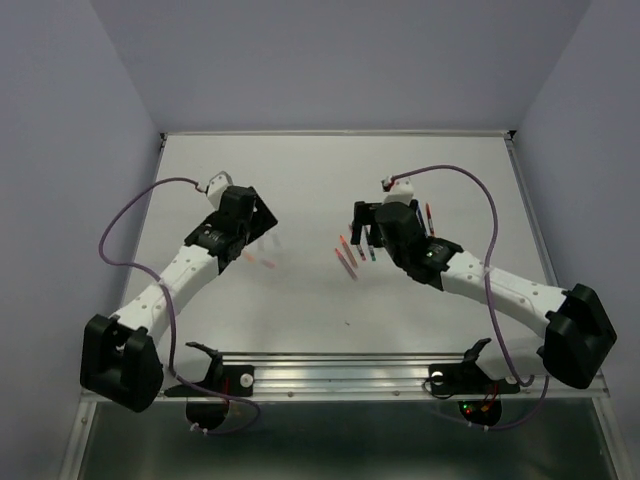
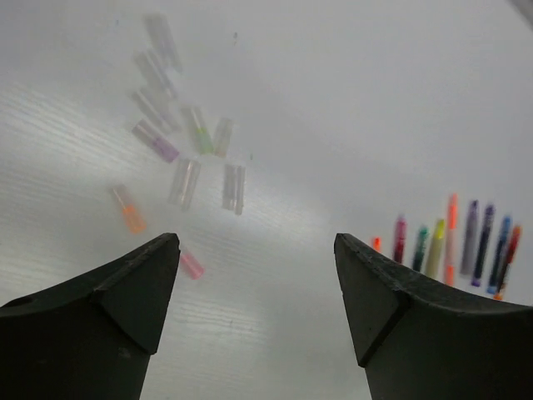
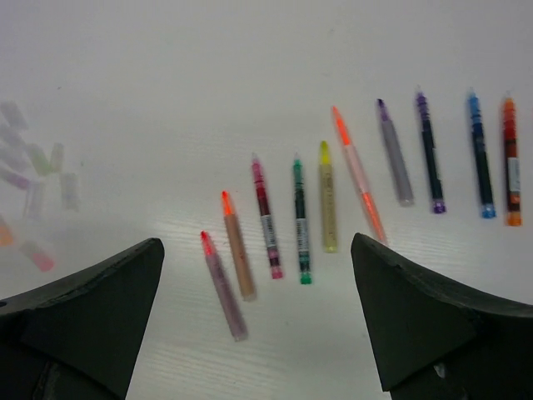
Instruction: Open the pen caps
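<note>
**Right gripper** [image 3: 256, 250]: the jaws are held wide apart with nothing between them, moving high over the row of pens [image 3: 327, 200].

**Left gripper** [image 2: 256, 267]: the jaws are likewise parted and empty, well to the left of the row.

**Pens:** ten are laid side by side on the white table [image 1: 330, 170] with their coloured tips bared. No cap is seen left on any of them.

**Caps:** the pen caps [image 2: 185, 182] are scattered in a loose cluster well to the left of the row, ahead of the left gripper. Most are pale and translucent. An orange cap [image 2: 129, 210] and a pink cap [image 2: 190, 265] lie nearest its fingers.

**Step in hand:** the task is judged all but complete, and the step is taken to be a release and retreat. This is best done by raising each wrist straight up before any sideways travel, so that neither the row nor the caps are swept. The row should then be checked for an overlooked cap, since the pens farthest along it are shown small.
</note>
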